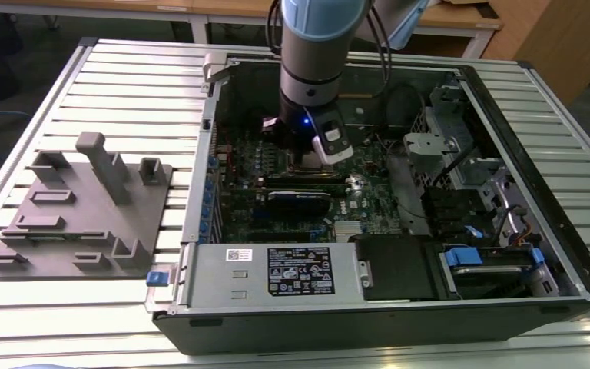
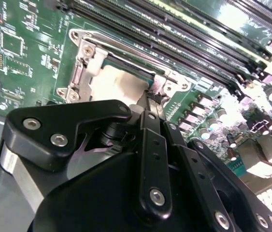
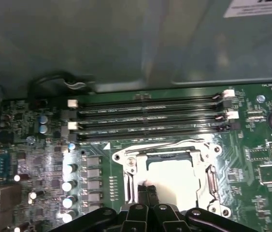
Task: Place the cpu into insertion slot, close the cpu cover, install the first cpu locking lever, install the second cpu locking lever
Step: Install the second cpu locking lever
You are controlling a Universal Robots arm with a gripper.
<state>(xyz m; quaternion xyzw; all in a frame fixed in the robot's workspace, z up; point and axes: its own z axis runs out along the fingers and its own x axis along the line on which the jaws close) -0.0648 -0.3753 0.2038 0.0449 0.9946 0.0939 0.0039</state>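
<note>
Gripper (image 3: 148, 189) linkage blocks the near edge of the insertion slot (image 3: 201, 153) in both wrist views. Fingertips sit tight against the slot's side rail, the jaws are shut. Cpu (image 2: 119, 84) top is washed out white, part hidden behind the gripper. In the exterior view the arm (image 1: 316, 69) covers the socket area.

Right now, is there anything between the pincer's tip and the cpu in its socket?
Nothing shows between them. In both wrist views the pincer reaches right to the edge of the pale cpu, which sits in the insertion slot.
</note>
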